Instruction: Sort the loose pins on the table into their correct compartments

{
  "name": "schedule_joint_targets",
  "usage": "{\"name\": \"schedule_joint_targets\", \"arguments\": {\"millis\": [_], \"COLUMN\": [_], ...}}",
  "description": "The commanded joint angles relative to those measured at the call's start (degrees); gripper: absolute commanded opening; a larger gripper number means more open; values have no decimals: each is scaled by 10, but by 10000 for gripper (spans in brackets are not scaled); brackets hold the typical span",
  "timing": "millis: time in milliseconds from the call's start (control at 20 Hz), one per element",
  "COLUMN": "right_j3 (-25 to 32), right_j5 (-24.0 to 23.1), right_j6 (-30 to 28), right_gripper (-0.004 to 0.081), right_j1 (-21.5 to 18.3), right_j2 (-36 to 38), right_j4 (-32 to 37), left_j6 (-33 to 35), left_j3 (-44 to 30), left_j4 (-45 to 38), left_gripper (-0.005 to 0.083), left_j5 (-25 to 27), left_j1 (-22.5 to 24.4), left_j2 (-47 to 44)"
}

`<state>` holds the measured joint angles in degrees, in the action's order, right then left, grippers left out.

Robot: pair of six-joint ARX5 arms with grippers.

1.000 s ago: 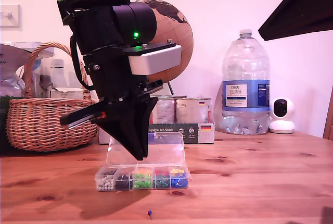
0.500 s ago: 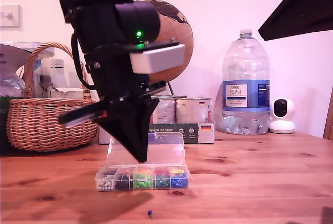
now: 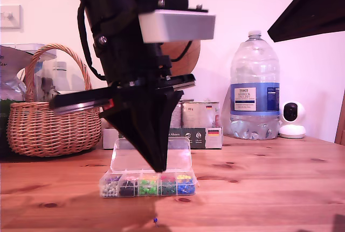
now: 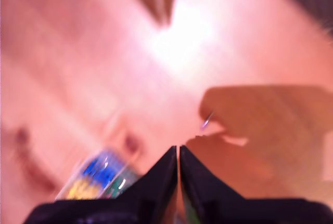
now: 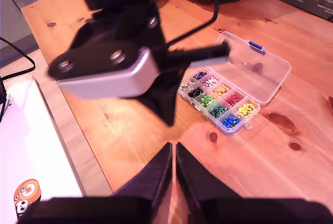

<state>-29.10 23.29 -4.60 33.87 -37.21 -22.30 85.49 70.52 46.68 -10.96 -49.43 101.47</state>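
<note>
A dark blue pin point(image 3: 155, 221) lies on the wooden table point(image 3: 269, 189) near the front edge of the exterior view. In the first wrist view it is a blurred streak point(image 4: 206, 120). My first gripper point(image 3: 160, 168) points straight down, shut and empty, above and just behind the pin and in front of the clear box of compartments point(image 3: 148, 184). The box point(image 5: 218, 101) has its lid open, and its cells hold coloured pins. My second gripper point(image 5: 173, 148) is shut and empty, high above the table, looking down on the first arm point(image 5: 125, 52).
A wicker basket point(image 3: 48, 118) stands at the back on the exterior view's left. Tins and a carton point(image 3: 199, 127), a globe point(image 3: 186, 54), a large water bottle point(image 3: 254, 89) and a small white camera point(image 3: 291, 118) line the back. A dark arm part point(image 3: 312, 5) hangs at the upper right.
The first arm has swung toward the exterior camera and a little to that view's right. Its shut tip now sits about as high as before, closer over the blue pin.
</note>
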Motion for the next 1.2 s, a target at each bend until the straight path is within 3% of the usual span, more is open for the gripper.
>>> {"name": "schedule_joint_targets", "arguments": {"millis": [0, 150, 200, 300, 350, 1150], "right_j3": [4, 4, 4, 4, 4, 4], "right_j5": [2, 2, 2, 2, 2, 2], "right_j6": [-2, -2, -2, -1, -2, -2], "right_gripper": [-13, -13, -13, -13, -13, -13], "right_j1": [3, 3, 3, 3, 3, 3], "right_j2": [-1, -1, -1, -1, -1, -1], "right_j4": [4, 4, 4, 4, 4, 3], "left_j6": [5, 21, 27, 36, 36, 72], "left_j3": [-9, -37, -42, -43, -43, -43], "left_j4": [2, 1, 1, -4, -7, -37], "left_gripper": [-22, -11, 28, 192, 214, 214], "left_j5": [-14, -14, -14, -4, -3, -12], "left_j1": [-5, -14, -14, -13, -11, 8], "left_j2": [-3, -3, -3, -3, -3, 23]}}
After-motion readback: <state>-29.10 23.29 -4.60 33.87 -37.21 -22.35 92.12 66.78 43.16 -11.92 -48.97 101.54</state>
